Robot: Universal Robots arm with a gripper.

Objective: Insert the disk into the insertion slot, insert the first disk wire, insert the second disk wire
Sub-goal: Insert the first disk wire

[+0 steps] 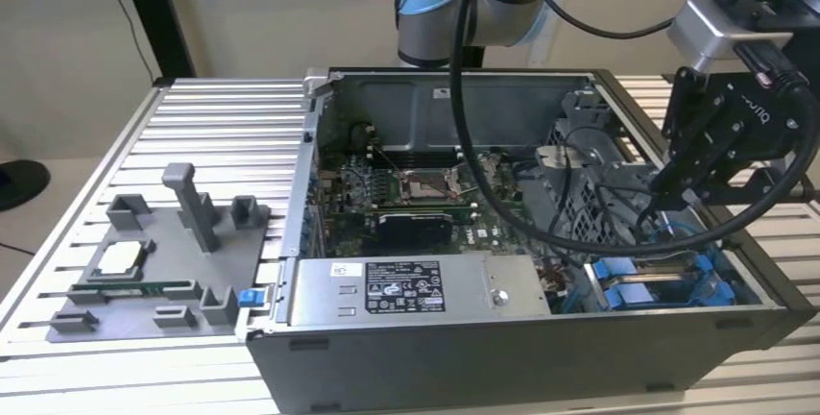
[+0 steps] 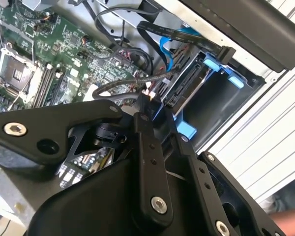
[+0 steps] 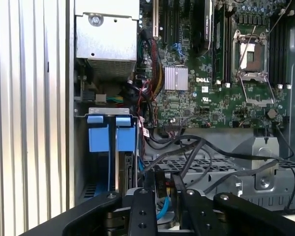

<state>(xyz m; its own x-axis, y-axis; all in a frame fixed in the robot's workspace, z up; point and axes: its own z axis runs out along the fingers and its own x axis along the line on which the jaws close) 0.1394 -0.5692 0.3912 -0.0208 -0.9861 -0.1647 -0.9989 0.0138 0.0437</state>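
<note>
- The ribbed metal worktop (image 1: 205, 117) carries everything; at the exterior view's left a grey fixture (image 1: 167, 261) lies flat on it.
- Further right stands the open computer case (image 1: 513, 357), with the grey power-supply box (image 1: 403, 290) along its near wall and the motherboard (image 1: 410, 194) behind that.
- At the exterior view's right my pincer (image 1: 660, 206) reaches down into the case by the drive cage.
- In the second wrist view my pincer (image 2: 146, 109) looks drawn nearly together on the plug of a disk wire (image 2: 148, 97); I judge it gripped, though the hold itself is partly hidden.
- The disk (image 2: 189, 88), in its blue frame, appears seated in the insertion slot (image 2: 226, 98).
- The relation that matters: the disk lies just ahead of my tips, its connector edge turned toward me, its long axis running away from me into the bay. The plug is near that edge, and I cannot tell whether it touches.
</note>
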